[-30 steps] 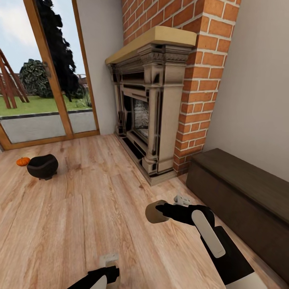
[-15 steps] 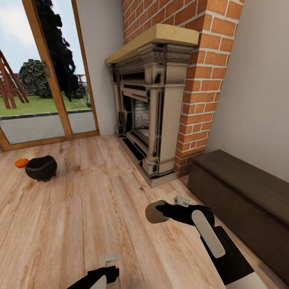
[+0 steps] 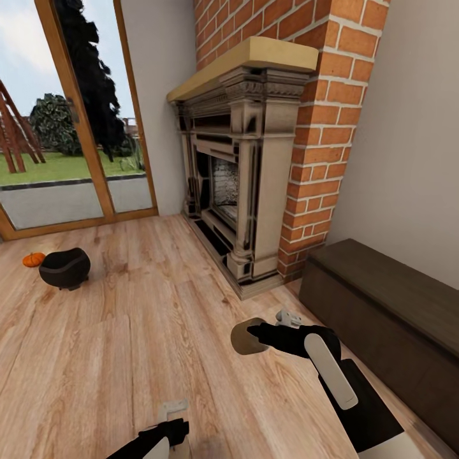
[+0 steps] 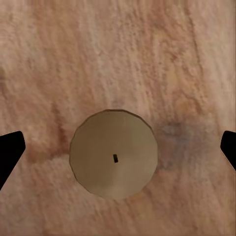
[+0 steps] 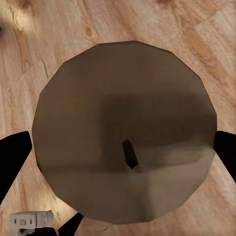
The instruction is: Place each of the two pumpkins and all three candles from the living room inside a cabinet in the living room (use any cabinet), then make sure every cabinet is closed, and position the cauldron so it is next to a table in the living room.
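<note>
beige candle [image 5: 125, 130] sits clamped between the right end effector [image 3: 250, 336] fingers.

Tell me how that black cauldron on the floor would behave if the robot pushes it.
The cauldron looks squat and round-bellied, so it would probably slide on the smooth wood floor rather than tip. A push might also knock the pumpkin close beside it rolling.

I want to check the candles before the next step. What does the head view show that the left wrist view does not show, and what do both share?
Head view: a pumpkin beside the cauldron, the cabinet, and the right gripper shut on a candle.
Left wrist view: another candle seen from above, between the open left gripper's fingers.
Both: the wooden floor.
</note>
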